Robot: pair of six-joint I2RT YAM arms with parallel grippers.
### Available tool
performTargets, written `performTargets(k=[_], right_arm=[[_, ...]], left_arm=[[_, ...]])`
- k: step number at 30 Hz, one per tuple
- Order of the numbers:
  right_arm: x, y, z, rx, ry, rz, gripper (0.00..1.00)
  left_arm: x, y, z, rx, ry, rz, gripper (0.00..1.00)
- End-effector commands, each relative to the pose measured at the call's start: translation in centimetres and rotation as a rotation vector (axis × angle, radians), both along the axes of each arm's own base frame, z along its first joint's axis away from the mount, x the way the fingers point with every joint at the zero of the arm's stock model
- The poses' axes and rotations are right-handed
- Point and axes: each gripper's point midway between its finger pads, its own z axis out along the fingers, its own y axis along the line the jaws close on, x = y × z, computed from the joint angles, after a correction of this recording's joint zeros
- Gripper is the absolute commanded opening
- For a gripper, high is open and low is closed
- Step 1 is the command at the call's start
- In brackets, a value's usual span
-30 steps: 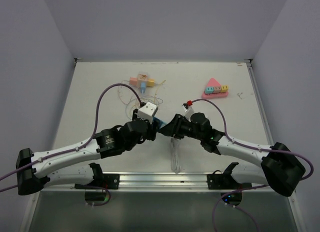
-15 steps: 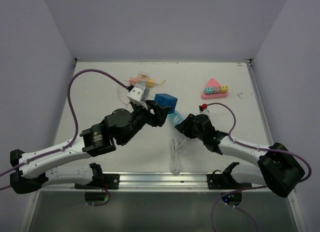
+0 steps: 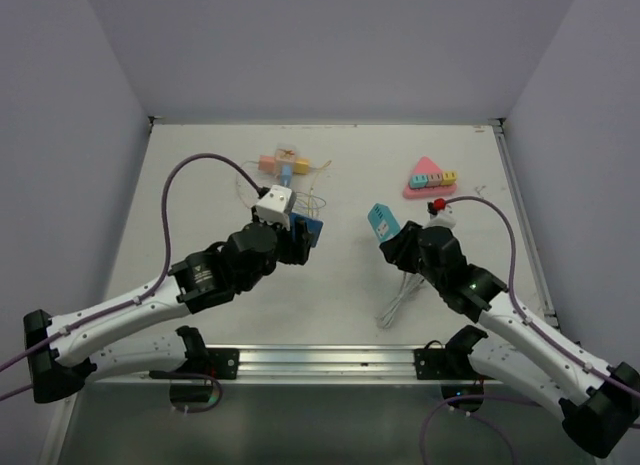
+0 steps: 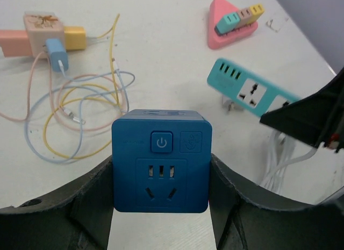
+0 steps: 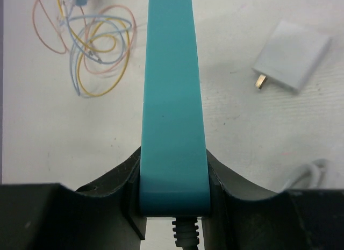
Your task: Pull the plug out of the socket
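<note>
Blue socket (image 4: 160, 161): pinched in my left gripper (image 4: 160, 177). Teal plug (image 5: 172, 99), right of it and apart: clamped by right gripper (image 5: 172, 177). Pull looks done; next, I'd set both down.

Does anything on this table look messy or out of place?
Mostly the tangle of thin pastel cables, sprawled in loose overlapping loops on the table beside the pink and yellow blocks. A small pale adapter also lies alone, prongs showing, plugged into nothing. No spills or damage visible.
</note>
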Motion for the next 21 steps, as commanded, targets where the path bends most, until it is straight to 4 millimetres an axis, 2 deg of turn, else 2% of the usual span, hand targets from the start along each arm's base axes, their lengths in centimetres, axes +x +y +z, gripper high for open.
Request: performTargets(k=[1, 3, 5, 6, 10, 12, 14, 15, 16, 17, 18, 21], right_arm=[[0.8, -2.8, 4.8, -0.083, -0.120, -0.067, 0.00], [0.7, -4.2, 6.1, -0.121, -0.152, -0.104, 0.00], [0.5, -5.3, 7.0, -0.139, -0.183, -0.134, 0.00], [0.4, -6.0, 7.1, -0.163, -0.186, -0.151, 0.00], [0.5, -8.5, 7.5, -0.224, -0.205, -0.244, 0.00], [0.4, -9.5, 7.4, -0.244, -0.202, -0.281, 0.00], [0.4, -10.6, 7.3, -0.271, -0.200, -0.323, 0.00], [0.5, -11.2, 7.2, -0.278, -0.195, -0.349, 0.00], [0.5, -11.5, 7.0, -0.283, -0.191, -0.361, 0.00], [0.5, -11.9, 6.8, -0.288, -0.184, -0.378, 0.00], [0.7, -12.6, 6.3, -0.296, -0.167, -0.411, 0.00], [1.1, -14.3, 4.9, -0.316, -0.118, -0.472, 0.00]], left_arm=[[0.2, -1.8, -0.9, -0.018, 0.025, -0.036, 0.01], [0.4, -3.0, -2.1, 0.009, 0.041, -0.062, 0.03], [0.8, -4.4, -2.2, 0.002, 0.038, -0.086, 0.04], [1.1, -5.5, -3.0, 0.022, 0.051, -0.108, 0.05], [2.4, -9.4, -4.3, 0.043, 0.058, -0.167, 0.12], [3.1, -11.6, -5.5, 0.070, 0.075, -0.203, 0.12], [3.6, -13.5, -5.4, 0.066, 0.068, -0.241, 0.14], [4.0, -14.5, -6.9, 0.087, 0.083, -0.253, 0.15], [4.1, -15.2, -7.3, 0.093, 0.087, -0.264, 0.16], [4.4, -16.1, -7.1, 0.088, 0.083, -0.281, 0.16], [4.7, -16.8, -8.9, 0.121, 0.106, -0.288, 0.17], [5.5, -18.7, -10.9, 0.148, 0.135, -0.314, 0.18]])
